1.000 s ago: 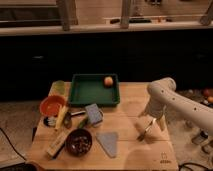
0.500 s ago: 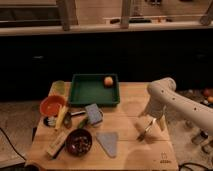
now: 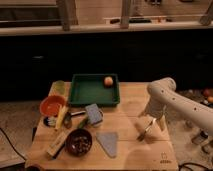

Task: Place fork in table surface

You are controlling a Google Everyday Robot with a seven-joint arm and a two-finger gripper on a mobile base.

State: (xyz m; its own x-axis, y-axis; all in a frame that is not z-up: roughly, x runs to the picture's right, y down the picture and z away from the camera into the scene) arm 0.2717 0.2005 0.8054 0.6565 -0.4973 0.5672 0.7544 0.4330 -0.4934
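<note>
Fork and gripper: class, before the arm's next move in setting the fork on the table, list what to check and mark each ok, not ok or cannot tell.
1. Gripper is over the right of the table surface, not the green tray: ok.
2. Fork at the gripper, slanting down: ok.
3. Fork tip touching the wood: cannot tell.
4. Bare wood beneath the fork: ok.
5. Grey triangular piece apart, to the fork's left: ok.

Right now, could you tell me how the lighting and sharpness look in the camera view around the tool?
Camera view: dim and soft throughout, background nearly black; the light wooden table surface is brightest. The tool sits low over its right side, the slim fork a pale streak beside it with a faint shadow beneath; edges blur together there.
</note>
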